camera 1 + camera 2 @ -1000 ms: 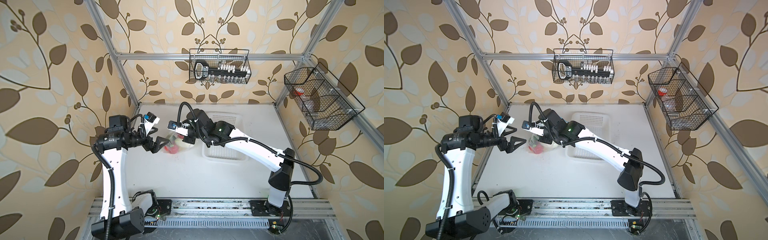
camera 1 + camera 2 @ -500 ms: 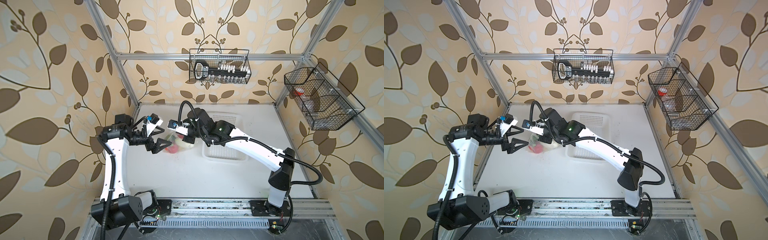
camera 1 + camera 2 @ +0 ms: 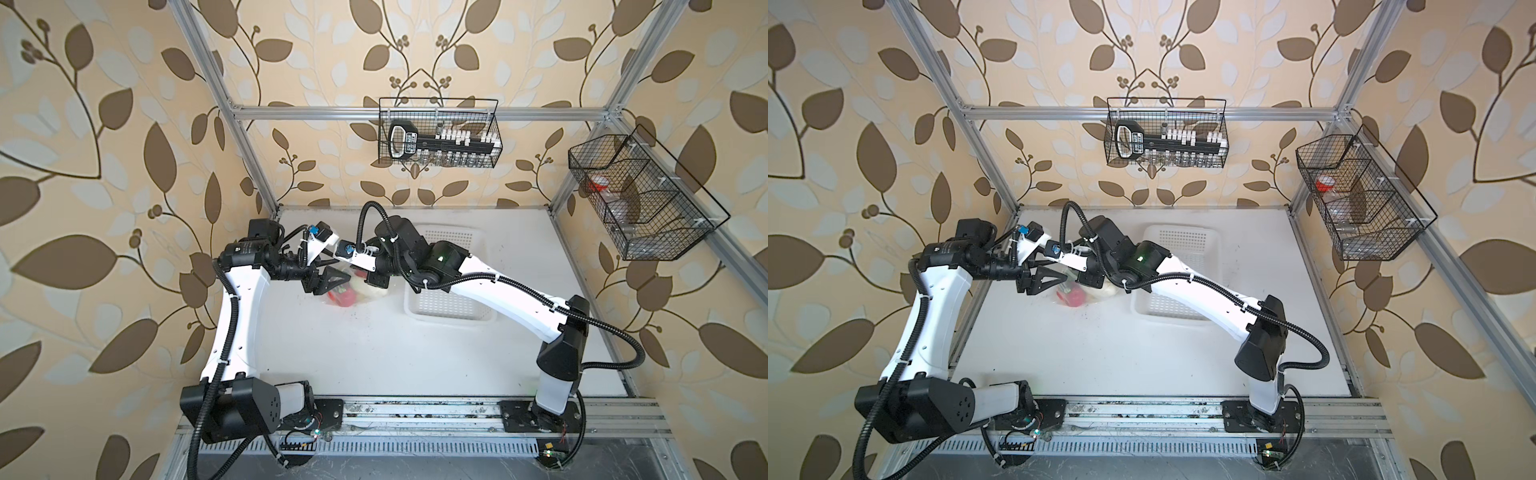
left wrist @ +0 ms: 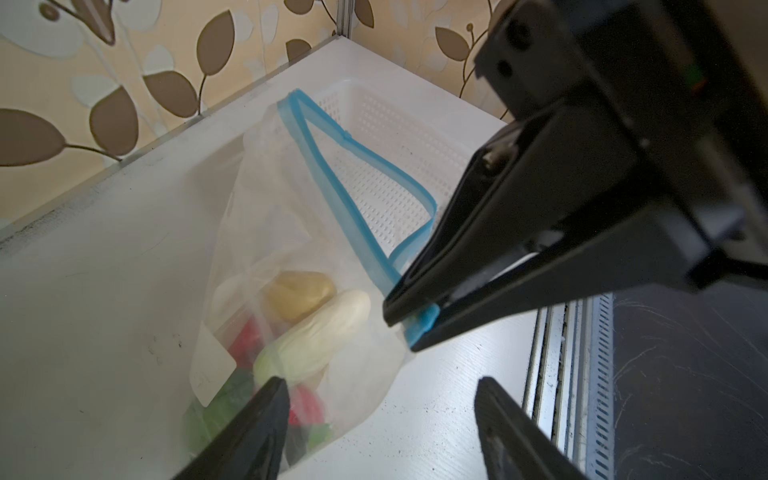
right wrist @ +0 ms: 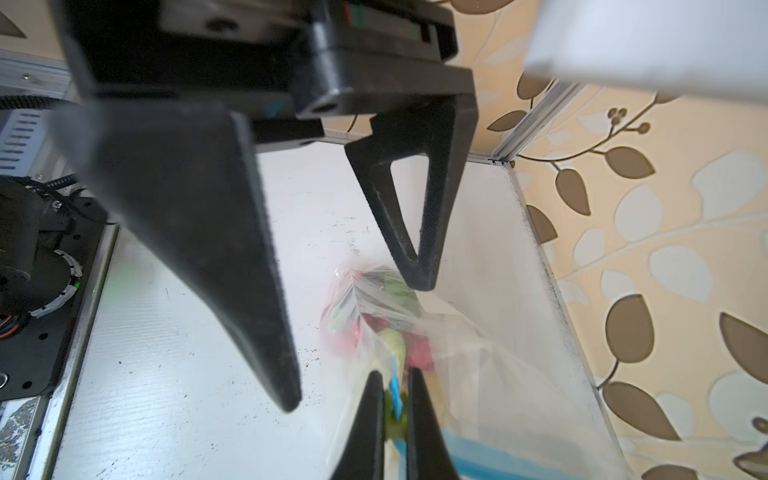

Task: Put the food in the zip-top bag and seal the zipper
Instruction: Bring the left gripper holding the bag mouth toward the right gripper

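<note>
The zip-top bag [image 3: 365,291] [image 3: 1096,293] lies at the table's back left with the food in it. In the left wrist view a potato [image 4: 299,293], a pale cabbage [image 4: 316,336] and red pieces [image 4: 245,336] show through the plastic [image 4: 282,208]. The zipper [image 4: 328,178] gapes in a loop. My right gripper [image 4: 409,324] [image 5: 392,374] is shut on the zipper's end, with a yellow-green bit and the blue strip [image 5: 395,384] between its jaws. My left gripper [image 4: 380,384] [image 3: 332,272] is open and straddles the bag's near side; one fingertip [image 4: 274,395] overlaps the plastic.
A white perforated basket [image 3: 449,307] [image 3: 1167,309] stands right of the bag, under my right arm. Wire baskets [image 3: 438,133] hang on the back and right walls. The left wall post runs close behind my left arm.
My left gripper has moved right toward the bag and its jaws have narrowed somewhat. The right gripper has stayed shut on the zipper.
</note>
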Action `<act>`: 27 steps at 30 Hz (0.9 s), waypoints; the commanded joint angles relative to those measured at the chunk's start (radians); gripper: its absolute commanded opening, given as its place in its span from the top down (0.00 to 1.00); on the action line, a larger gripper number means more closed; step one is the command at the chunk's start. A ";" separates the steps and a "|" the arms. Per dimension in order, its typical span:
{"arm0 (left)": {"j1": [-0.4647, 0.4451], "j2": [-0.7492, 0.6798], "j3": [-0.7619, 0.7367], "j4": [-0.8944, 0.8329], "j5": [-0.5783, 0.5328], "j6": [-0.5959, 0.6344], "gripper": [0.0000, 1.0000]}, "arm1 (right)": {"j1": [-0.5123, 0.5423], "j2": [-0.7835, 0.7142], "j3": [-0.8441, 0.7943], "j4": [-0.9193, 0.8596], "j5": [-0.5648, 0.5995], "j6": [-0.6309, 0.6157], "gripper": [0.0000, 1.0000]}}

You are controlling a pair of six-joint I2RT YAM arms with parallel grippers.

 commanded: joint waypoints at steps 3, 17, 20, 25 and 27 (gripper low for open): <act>-0.046 0.009 0.046 -0.019 -0.016 0.005 0.38 | -0.002 -0.031 -0.026 0.015 -0.032 -0.009 1.00; -0.090 -0.004 0.026 0.022 -0.009 -0.043 0.72 | 0.001 -0.068 -0.038 -0.004 -0.030 -0.021 1.00; -0.096 -0.012 0.016 0.065 -0.012 -0.085 0.76 | 0.000 -0.068 -0.037 -0.019 -0.035 -0.026 1.00; -0.117 -0.038 0.004 0.127 -0.021 -0.148 0.86 | 0.003 -0.071 -0.035 -0.030 -0.047 -0.029 1.00; -0.129 -0.049 0.000 0.148 -0.033 -0.177 0.92 | 0.003 -0.073 -0.035 -0.030 -0.050 -0.028 1.00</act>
